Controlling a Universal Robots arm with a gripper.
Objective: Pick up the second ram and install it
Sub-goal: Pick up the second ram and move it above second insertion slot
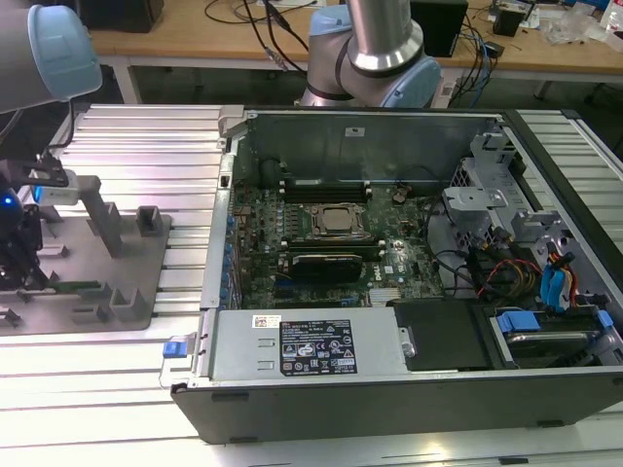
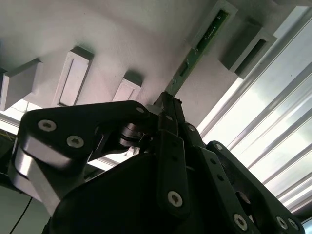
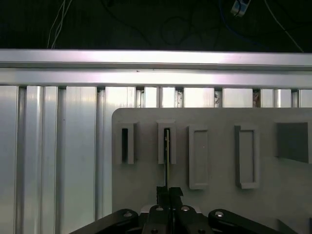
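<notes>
The second ram (image 2: 202, 41) is a thin green stick lying on edge in the slotted blocks of a grey fixture plate (image 2: 146, 39). In the exterior view the second ram (image 1: 78, 287) lies on the fixture plate (image 1: 136, 253) at the exterior view's left, outside the computer. My gripper (image 2: 168, 105) has its black fingers pressed together on the near end of the stick. In the first wrist view the second ram (image 3: 166, 161) runs edge-on from my gripper (image 3: 169, 191) into a slotted block. My gripper (image 1: 24, 268) stands low over the plate.
The open computer case (image 1: 545, 195) lies at the exterior view's right, with the processor socket (image 1: 336, 222) and long black memory slots (image 1: 326, 187) on its board. Upright grey posts (image 1: 102, 214) rise from the fixture plate. Ribbed aluminium table (image 3: 58, 146) surrounds the plate.
</notes>
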